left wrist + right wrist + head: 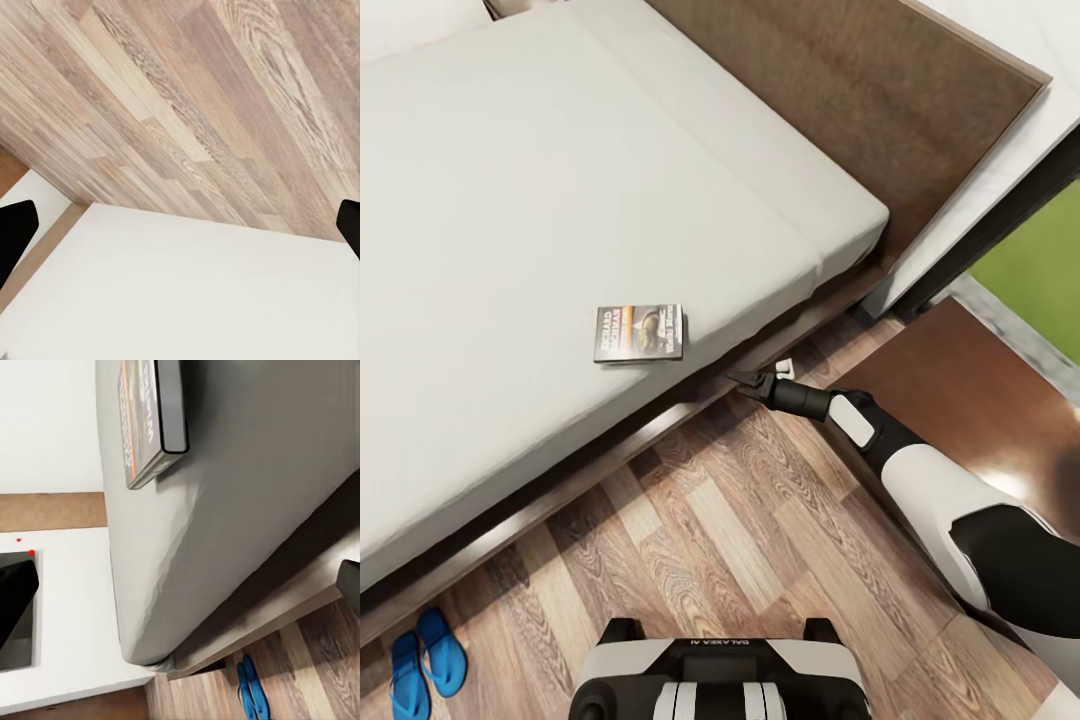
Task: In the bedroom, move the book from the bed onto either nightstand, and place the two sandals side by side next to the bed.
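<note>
The book [640,333] lies flat on the bed's grey mattress [510,250] close to its near edge, dark cover up. My right gripper [746,380] hangs just off the bed's wooden frame, to the right of the book and slightly lower than it. In the right wrist view the right gripper [180,585] is open and holds nothing, with the book [150,412] ahead on the mattress edge. The two blue sandals [425,660] lie together on the floor by the bed frame; these sandals [251,691] appear far off in the right wrist view too. My left gripper [180,232] is open over wood floor.
A dark brown glossy nightstand [970,390] stands right of the bed, partly under my right arm. The headboard [880,90] runs along the back. A black-framed window with grass [1040,270] is at the right. My base [720,680] sits on plank floor [740,530].
</note>
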You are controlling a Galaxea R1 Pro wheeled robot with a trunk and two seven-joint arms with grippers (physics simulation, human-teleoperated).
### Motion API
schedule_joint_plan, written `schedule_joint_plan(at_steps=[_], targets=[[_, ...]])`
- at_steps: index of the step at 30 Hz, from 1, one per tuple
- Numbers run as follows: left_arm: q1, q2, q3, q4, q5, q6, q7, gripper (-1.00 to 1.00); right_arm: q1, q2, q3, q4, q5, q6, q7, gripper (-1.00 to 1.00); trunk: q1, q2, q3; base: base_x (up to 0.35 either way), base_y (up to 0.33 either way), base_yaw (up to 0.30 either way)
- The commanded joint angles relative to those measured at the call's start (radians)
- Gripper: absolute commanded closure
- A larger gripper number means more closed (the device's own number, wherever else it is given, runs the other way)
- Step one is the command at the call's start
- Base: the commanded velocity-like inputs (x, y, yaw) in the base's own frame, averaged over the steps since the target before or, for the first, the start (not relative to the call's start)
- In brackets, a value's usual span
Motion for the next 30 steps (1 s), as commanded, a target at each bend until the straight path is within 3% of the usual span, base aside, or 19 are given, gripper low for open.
schedule_joint_plan(at_steps=[1, 8, 30], targets=[[0.0, 0.0, -0.008, -0.003, 0.007, 0.006, 0.005, -1.0, -0.001, -0.001, 0.005, 0.0, -0.01, 0.007, -0.001, -1.0, 0.004, -0.007, -0.004, 0.0, 0.0, 0.0], [0.001, -0.001, -0.008, -0.003, 0.007, 0.006, 0.005, -1.0, -0.013, 0.0, 0.005, 0.0, -0.009, 0.007, -0.006, -1.0, 0.031, -0.056, -0.026, 0.0, 0.0, 0.0], [0.0, -0.001, -0.008, -0.004, 0.006, 0.006, 0.004, -1.0, -0.034, 0.026, 0.005, 0.0, -0.01, 0.007, -0.041, -1.0, 0.031, -0.056, -0.026, 0.0, 0.0, 0.0]])
